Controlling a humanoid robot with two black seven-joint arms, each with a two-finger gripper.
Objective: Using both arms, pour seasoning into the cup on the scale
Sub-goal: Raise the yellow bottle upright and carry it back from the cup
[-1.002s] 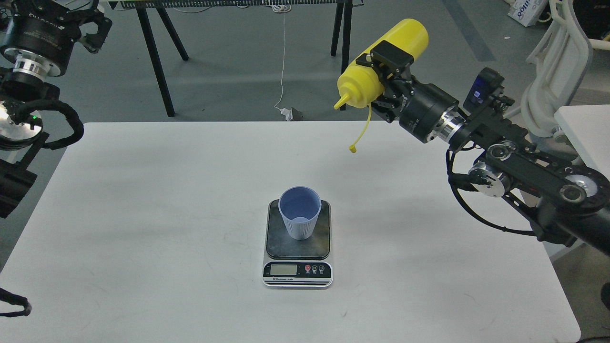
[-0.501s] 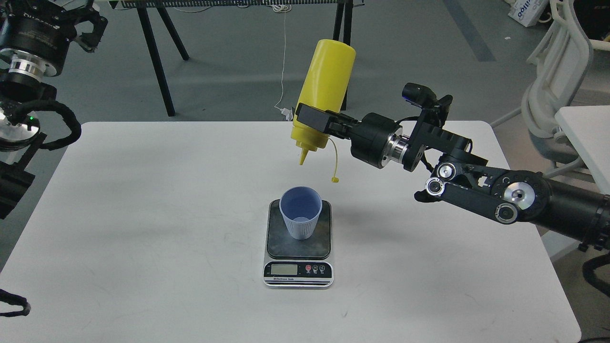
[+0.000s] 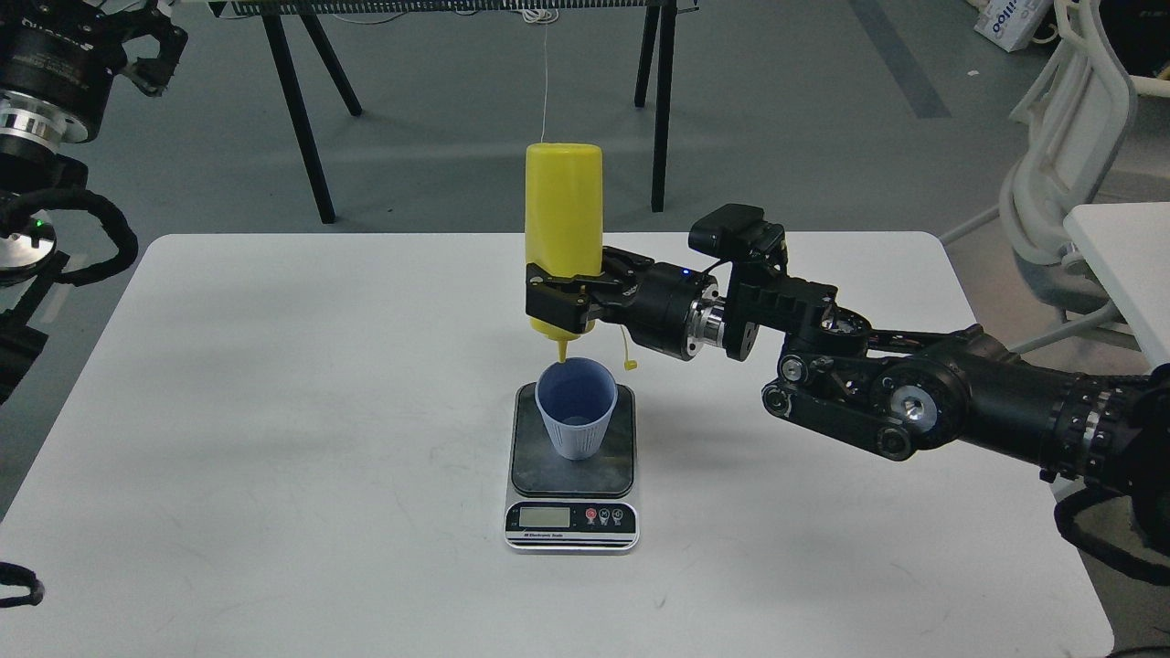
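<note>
My right gripper point(image 3: 559, 297) is shut on the yellow seasoning bottle point(image 3: 562, 210) and holds it upside down, upright, nozzle pointing straight down just above the rim of the light-blue cup point(image 3: 576, 407). The small tip cap hangs on its tether to the right of the nozzle. The cup stands on the dark plate of the scale point(image 3: 571, 493), near the plate's middle. My left gripper point(image 3: 151, 50) is raised at the far upper left, far from the cup; its fingers look spread but are partly cut off by the frame.
The white table point(image 3: 274, 411) carries only the scale and cup. Black table legs point(image 3: 297, 110) stand behind it on the grey floor. A white chair point(image 3: 1069, 164) and another white table edge point(image 3: 1124, 247) are at the right.
My right arm has swung left and down, turning the bottle from tilted to fully inverted, bringing its nozzle over the cup. The left arm has drifted slightly up and left.
</note>
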